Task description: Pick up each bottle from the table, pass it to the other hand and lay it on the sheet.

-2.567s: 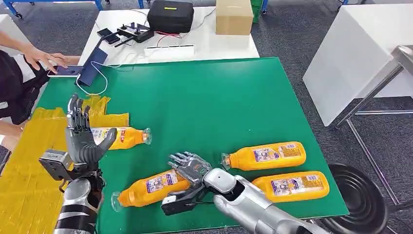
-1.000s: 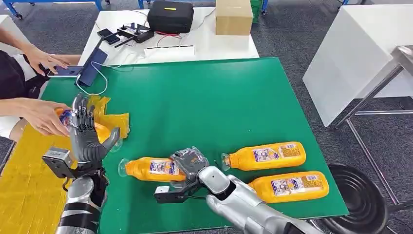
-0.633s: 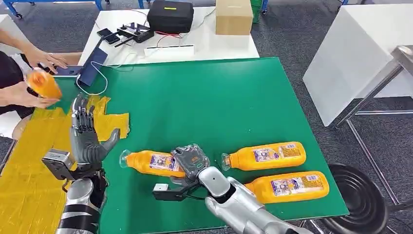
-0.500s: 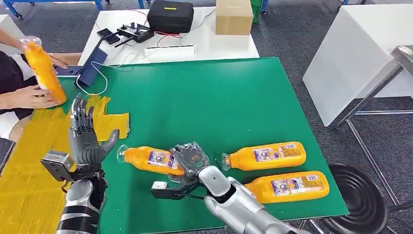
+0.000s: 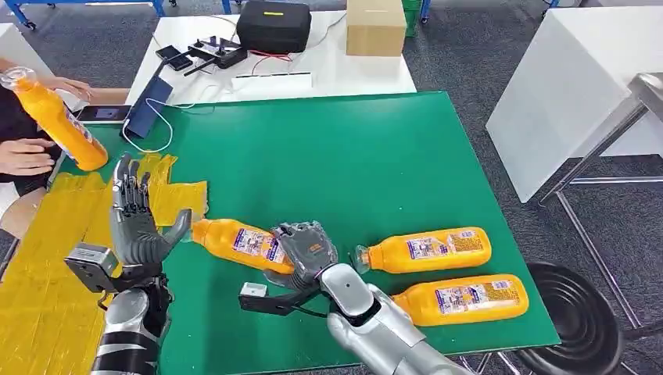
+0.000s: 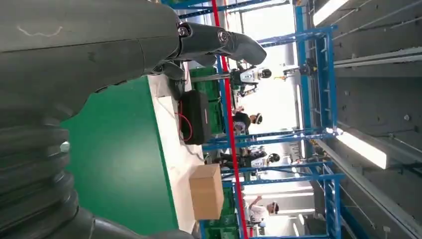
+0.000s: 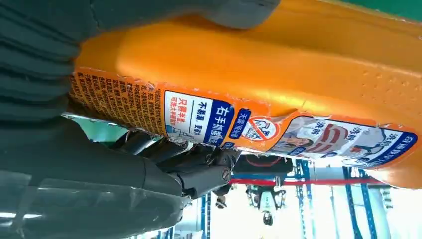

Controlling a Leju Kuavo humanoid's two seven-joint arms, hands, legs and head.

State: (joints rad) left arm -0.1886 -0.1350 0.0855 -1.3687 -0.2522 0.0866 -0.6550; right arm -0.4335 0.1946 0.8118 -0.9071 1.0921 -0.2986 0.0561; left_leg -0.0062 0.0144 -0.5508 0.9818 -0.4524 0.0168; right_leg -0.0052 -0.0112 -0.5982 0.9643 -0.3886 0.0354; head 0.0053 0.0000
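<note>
Gripping bottle (image 5: 238, 242), right hand (image 5: 306, 251); left hand (image 5: 139, 223) upright, spread.

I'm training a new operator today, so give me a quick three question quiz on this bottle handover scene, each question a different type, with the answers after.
1. True or false: the right hand grips an orange bottle whose cap end points toward the left hand.
2. Multiple choice: how many bottles lie untouched on the green table to the right of the right hand? A) one B) two C) four
3. Fill in: the bottle by the person at the table's left edge stands at the far end of the ______ sheet.

Key: 1 true; 2 B, the nearer-centre bottle and the one by the table edge; 3 yellow.
</note>
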